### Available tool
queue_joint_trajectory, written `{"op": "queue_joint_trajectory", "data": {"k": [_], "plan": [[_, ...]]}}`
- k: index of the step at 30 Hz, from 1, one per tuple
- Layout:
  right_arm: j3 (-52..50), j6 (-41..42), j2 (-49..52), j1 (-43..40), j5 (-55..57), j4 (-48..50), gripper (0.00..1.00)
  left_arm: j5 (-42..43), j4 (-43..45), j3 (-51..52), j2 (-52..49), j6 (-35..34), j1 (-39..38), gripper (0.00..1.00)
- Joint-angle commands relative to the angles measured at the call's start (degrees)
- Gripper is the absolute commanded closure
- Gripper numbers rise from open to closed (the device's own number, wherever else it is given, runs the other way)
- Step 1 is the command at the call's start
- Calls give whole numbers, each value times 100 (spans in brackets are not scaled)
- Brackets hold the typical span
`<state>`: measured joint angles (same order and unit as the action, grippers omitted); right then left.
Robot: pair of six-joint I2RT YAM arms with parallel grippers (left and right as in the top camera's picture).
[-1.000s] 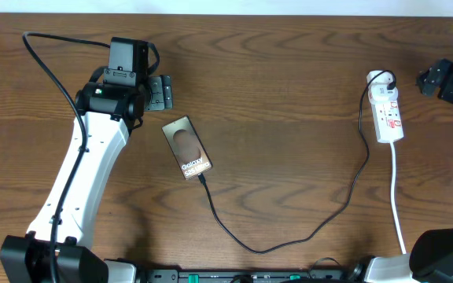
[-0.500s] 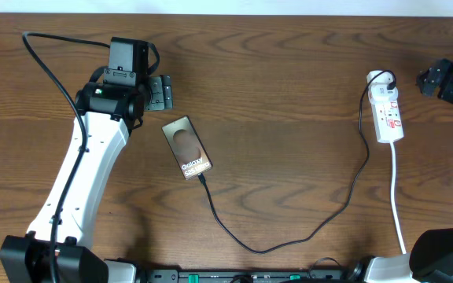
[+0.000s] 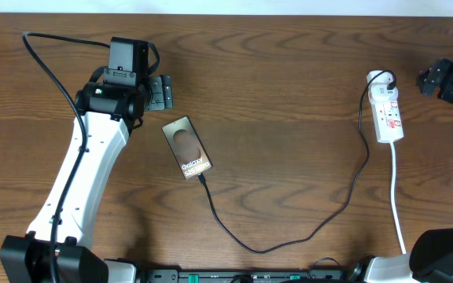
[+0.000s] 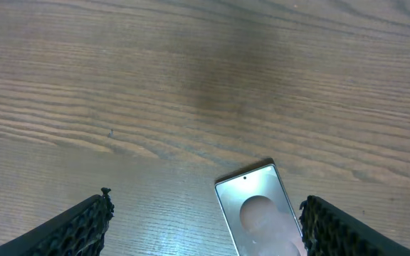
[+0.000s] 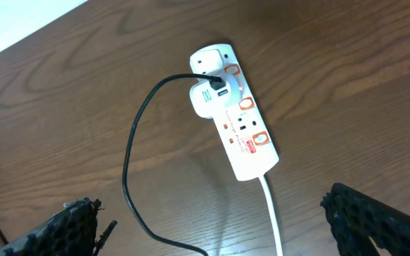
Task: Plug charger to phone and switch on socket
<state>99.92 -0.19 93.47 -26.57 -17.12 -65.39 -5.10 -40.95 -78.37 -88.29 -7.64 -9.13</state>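
Note:
The bronze-brown phone [image 3: 187, 148] lies flat, left of centre, and its top end shows in the left wrist view [image 4: 258, 217]. The thin black charger cable [image 3: 266, 248] runs from the phone's near end in a loop to a white adapter in the white socket strip [image 3: 388, 112]. Its tip touches the phone's end. My left gripper [image 3: 161, 93] is open and empty, just behind the phone; its jaws [image 4: 205, 231] sit apart above the table. My right gripper [image 3: 431, 79] is open and empty, right of the socket. The right wrist view [image 5: 219, 227] shows the socket [image 5: 237, 124] and the cable [image 5: 128, 167] ahead of it.
The socket's white cord [image 3: 398, 212] runs toward the table's near edge at the right. My left arm [image 3: 77, 181] lies across the left side. A black robot lead [image 3: 49, 67] curves at the far left. The table [image 3: 289, 71] is brown wood.

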Motion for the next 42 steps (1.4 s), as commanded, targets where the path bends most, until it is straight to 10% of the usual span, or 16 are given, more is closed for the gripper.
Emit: {"op": "queue_joint_trajectory", "data": {"k": [1, 19, 34, 42], "plan": [[57, 79, -9, 35, -35, -22, 1, -118, -15, -57, 11, 31, 15, 13], [57, 79, -9, 35, -35, -22, 1, -162, -122, 1325, 2251, 11, 15, 14], [57, 76, -9, 35, -33, -22, 1, 546, 6570, 6756, 6773, 673, 389, 14], [57, 79, -9, 35, -33, -22, 1, 1495, 6168, 7812, 7783, 1213, 975, 14]]}}
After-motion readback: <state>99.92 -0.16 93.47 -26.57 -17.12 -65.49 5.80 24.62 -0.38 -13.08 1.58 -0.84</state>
